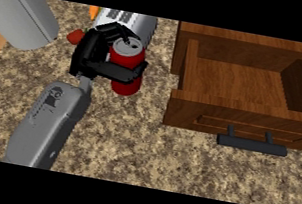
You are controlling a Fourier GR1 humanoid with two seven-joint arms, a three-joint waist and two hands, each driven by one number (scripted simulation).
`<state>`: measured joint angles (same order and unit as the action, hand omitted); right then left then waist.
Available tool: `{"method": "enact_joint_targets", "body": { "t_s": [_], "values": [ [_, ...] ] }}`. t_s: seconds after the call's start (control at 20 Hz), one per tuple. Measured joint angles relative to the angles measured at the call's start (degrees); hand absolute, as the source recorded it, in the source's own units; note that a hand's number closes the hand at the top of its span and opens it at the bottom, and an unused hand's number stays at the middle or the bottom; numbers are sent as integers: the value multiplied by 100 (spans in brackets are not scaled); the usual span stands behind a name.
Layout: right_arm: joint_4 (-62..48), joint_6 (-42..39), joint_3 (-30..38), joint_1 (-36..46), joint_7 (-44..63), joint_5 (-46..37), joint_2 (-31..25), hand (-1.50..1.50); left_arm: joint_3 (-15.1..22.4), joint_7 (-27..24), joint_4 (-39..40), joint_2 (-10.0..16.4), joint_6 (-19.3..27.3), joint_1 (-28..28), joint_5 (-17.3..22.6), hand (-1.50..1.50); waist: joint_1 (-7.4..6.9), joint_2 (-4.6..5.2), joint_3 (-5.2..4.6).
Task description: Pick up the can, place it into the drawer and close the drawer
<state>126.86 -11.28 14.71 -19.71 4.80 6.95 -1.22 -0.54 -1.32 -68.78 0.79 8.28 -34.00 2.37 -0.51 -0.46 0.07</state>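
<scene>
1. We see only the left robot hand (99,62), coming in on its grey forearm from the lower left. The right one shows nowhere.
2. Its black fingers and thumb are curled round the red can (135,64), gripping it from the can's left side.
3. The can sits in that grasp at upper left, over the speckled desk (173,164). We cannot tell whether its base touches the desk or hangs clear of it.
4. Its grey lid faces up towards us and the red body runs down the view, so we judge its long axis to be close to upright.
5. The relation that matters is that the open wooden drawer (244,82) lies directly to the can's right, near but not touching. The drawer's bare floor is in plain view.
6. Between the two stands the drawer's left wall (189,62). We judge the can must travel rightward and pass above that wall before it can be lowered.
7. The black handle (251,144) on the drawer front points towards the near edge, to the right of the forearm, and nothing touches it. The closing push would start from there.
</scene>
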Motion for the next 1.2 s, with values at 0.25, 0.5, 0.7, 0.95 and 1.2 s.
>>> {"method": "enact_joint_targets", "body": {
  "t_s": [0.25,0.5,0.7,0.95,1.2],
  "values": [
    [-121,32,77,192,27,27,-55,-150,637,809,-371,-54,705,-559,-77,150,77,25,-3],
    [33,19,107,209,155,46,-61,-150,938,1248,-245,-71,1155,-1324,-141,150,118,38,-4],
    [26,-64,159,195,163,113,-87,-150,1012,1526,85,-75,1451,-2051,-115,150,153,46,-4],
    [-97,-133,130,164,14,13,-32,-150,1096,1481,889,-78,1765,-2839,190,150,186,58,-3],
    [-135,-33,79,337,82,-61,-7,-150,1158,1682,1531,-78,1971,-3664,397,150,201,65,-3]
  ]
}}
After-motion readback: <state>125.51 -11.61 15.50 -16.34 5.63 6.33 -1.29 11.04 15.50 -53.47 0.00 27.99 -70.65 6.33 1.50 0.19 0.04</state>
